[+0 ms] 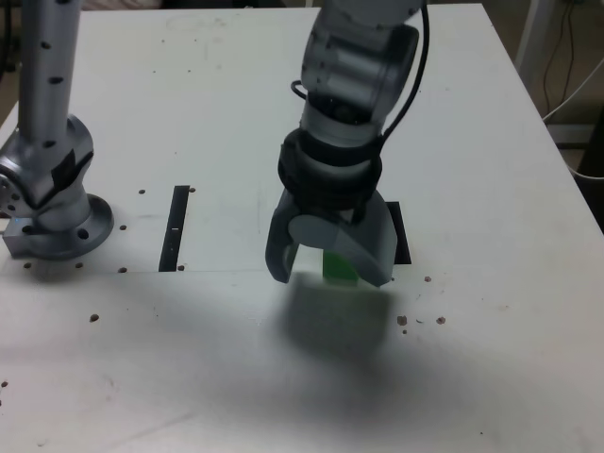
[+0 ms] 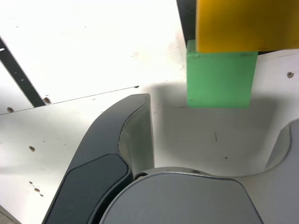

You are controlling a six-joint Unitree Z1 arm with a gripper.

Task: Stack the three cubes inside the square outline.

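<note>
Between the open jaws in the exterior view, a green cube (image 1: 340, 267) shows on the white counter (image 1: 453, 359).

Above and in front of it, the end effector (image 1: 330, 264) is spread wide, holding nothing, and its bulk hides much of the stacking spot; in the wrist view a yellow cube (image 2: 247, 25) sits on the green one, over part of the black square outline (image 2: 187, 18), whose edge also shows at the exterior view's right of the gripper. A narrow black strip (image 1: 175, 228) lies well apart, toward the exterior view's left, near the arm's round base (image 1: 66, 231).
</note>
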